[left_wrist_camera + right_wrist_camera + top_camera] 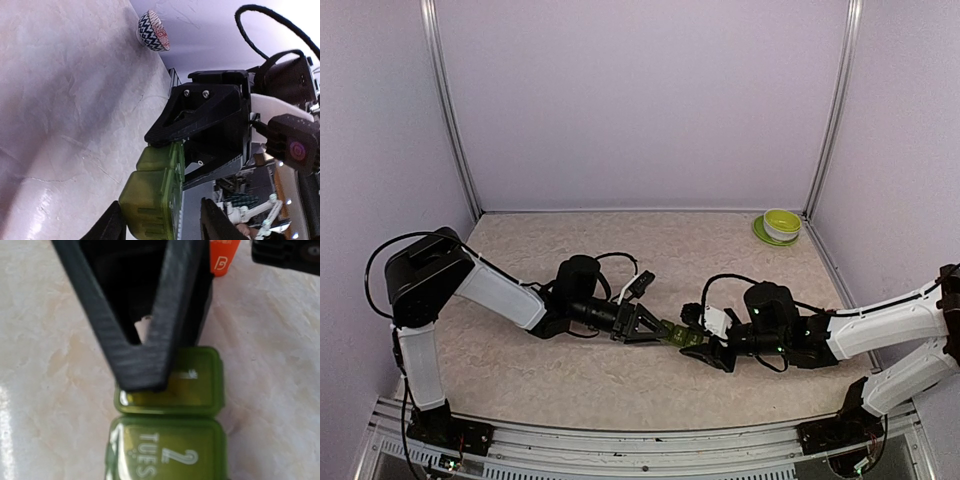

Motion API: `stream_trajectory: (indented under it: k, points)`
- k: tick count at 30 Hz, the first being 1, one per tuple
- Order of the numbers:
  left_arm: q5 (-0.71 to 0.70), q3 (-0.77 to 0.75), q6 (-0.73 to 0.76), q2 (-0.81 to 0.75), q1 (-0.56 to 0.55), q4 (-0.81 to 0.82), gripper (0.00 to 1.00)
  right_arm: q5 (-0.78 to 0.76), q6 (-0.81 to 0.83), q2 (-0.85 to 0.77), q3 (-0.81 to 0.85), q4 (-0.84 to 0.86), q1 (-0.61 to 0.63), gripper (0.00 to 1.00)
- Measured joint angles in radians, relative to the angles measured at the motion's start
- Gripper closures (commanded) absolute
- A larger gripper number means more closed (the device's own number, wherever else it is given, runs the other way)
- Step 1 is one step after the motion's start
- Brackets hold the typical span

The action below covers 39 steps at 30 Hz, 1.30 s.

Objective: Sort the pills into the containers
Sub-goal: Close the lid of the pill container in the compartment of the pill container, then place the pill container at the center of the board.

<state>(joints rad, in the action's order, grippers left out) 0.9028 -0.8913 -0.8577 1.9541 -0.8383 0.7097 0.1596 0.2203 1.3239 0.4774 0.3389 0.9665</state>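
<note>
Containers (678, 335): translucent green strip of joined lidded boxes, above middle of tabletop (570, 250), toward near edge, stretched left to right between left arm (500, 295) and right arm (880, 320).
Lids: shut on the two boxes seen close up; one marked "2 TUES" in white.
Left fingers (112, 227): parted, one on each side of the strip's left-end box; gap showing on the lid side, no clamp.
Right fingers (200, 115): narrow, closed on the strip's right end, black tip touching the end box.
Right wrist view: black finger tip lying across lid of box next to the TUES one; orange tab (220, 260) marked B just beyond it.
Contact with tabletop: none, strip lifted.
Bowl (781, 222): far right corner, yellow-green inside, white outside, on green plate (761, 234), well apart from strip.
Arm look: white and black, reaching in from left and right, meeting at the strip; black cables (615, 258) looped over both wrists.
</note>
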Motion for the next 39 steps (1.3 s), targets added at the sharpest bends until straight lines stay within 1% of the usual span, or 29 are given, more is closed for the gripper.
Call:
stream_trajectory:
  k: [4, 7, 8, 10, 15, 20, 25, 32, 39]
  points:
    - [0.008, 0.000, -0.003, 0.000, -0.003, 0.021, 0.31, 0.000, 0.000, 0.000, 0.000, 0.000, 0.000, 0.62]
    - [0.009, 0.000, -0.005, -0.001, -0.003, 0.025, 0.25, 0.000, 0.000, 0.000, 0.000, 0.000, 0.000, 0.62]
    - [0.009, 0.000, -0.005, -0.003, -0.002, 0.024, 0.19, 0.000, 0.000, 0.000, 0.000, 0.000, 0.000, 0.62]
    - [0.008, 0.000, -0.002, -0.011, 0.002, 0.024, 0.02, 0.000, 0.000, 0.000, 0.000, 0.000, 0.000, 0.62]
    - [0.000, 0.014, 0.009, -0.062, 0.019, 0.024, 0.01, 0.000, 0.000, 0.000, 0.000, 0.000, 0.000, 0.62]
    - [-0.017, 0.060, 0.027, -0.129, 0.043, 0.023, 0.01, 0.003, 0.000, 0.008, 0.003, 0.000, 0.000, 0.61]
    - [-0.053, 0.100, 0.074, -0.211, 0.061, -0.024, 0.01, 0.025, 0.003, 0.045, 0.037, -0.006, -0.012, 0.62]
    - [-0.118, 0.166, 0.138, -0.386, 0.098, -0.095, 0.01, 0.090, 0.023, 0.138, 0.108, -0.011, -0.080, 0.62]
    - [-0.196, 0.212, 0.198, -0.527, 0.113, -0.160, 0.01, 0.145, 0.037, 0.268, 0.222, -0.038, -0.152, 0.62]
